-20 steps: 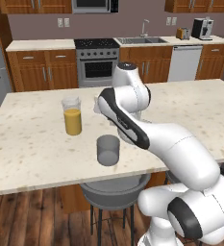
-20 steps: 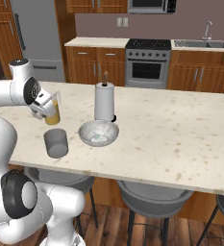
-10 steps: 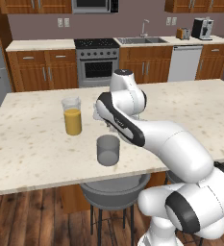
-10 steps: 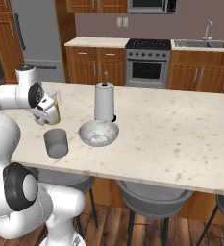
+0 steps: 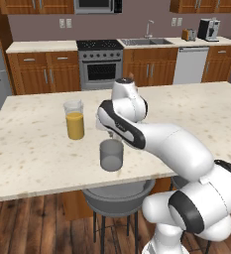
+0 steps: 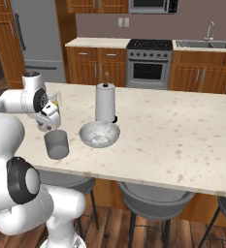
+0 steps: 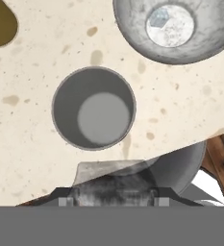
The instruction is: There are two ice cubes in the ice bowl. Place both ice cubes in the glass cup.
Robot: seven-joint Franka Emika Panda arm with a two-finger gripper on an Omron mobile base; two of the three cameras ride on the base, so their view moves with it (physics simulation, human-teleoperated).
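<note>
Seen from above in the hand view, the smoky-grey glass cup [image 7: 94,108] stands on the counter with nothing visible inside. My gripper [image 7: 112,196] hovers above its near rim, shut on a pale translucent ice cube [image 7: 108,171]. The other ice cube [image 7: 159,18] lies in the speckled ice bowl [image 7: 132,29]. From the right base camera, the gripper [image 6: 50,121] hangs just over the cup [image 6: 56,144], and the bowl [image 6: 99,134] sits to its right. From the left base camera, the cup [image 5: 111,155] stands in front of my forearm, which hides the bowl.
A taller glass of orange liquid [image 5: 75,119] stands behind and left of the cup. A white paper towel roll on a holder with a brown knob [image 6: 105,101] is behind the bowl. Grey stools [image 5: 118,196] sit under the counter's near edge [image 6: 134,177].
The gripper, with the cube in it, has moved from beside the orange glass toward the near edge and now hangs over the cup. The cup and bowl have stayed put.
</note>
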